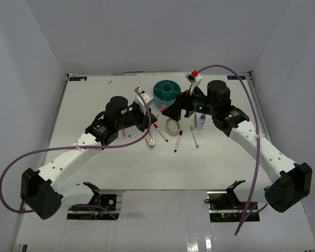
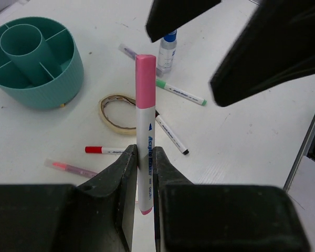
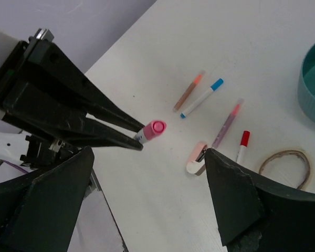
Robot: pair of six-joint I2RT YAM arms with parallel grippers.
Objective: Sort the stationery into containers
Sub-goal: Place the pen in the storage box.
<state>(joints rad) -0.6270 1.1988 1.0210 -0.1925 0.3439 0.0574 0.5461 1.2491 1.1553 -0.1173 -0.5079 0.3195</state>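
My left gripper (image 1: 150, 116) (image 2: 143, 157) is shut on a white pen with a pink cap (image 2: 145, 113) and holds it above the table, cap pointing toward the right gripper. My right gripper (image 1: 174, 109) (image 3: 148, 153) is open and empty, its fingers standing either side of the line to the pink cap (image 3: 156, 127) without touching it. The round teal organizer (image 1: 166, 91) (image 2: 34, 63) stands behind them. On the table lie the tan roll of tape, the blue-capped bottle (image 2: 167, 50), the pink eraser (image 3: 198, 159), and red (image 2: 105, 150), green (image 2: 181, 92), black (image 2: 170, 134), orange (image 3: 189, 92) and blue (image 3: 202, 98) pens.
A thin pinkish-purple pen (image 2: 71, 168) lies near the red one. White walls enclose the table on three sides. Purple cables (image 1: 254, 121) loop from both arms. The loose items lie below and to both sides of the two grippers, in front of the organizer.
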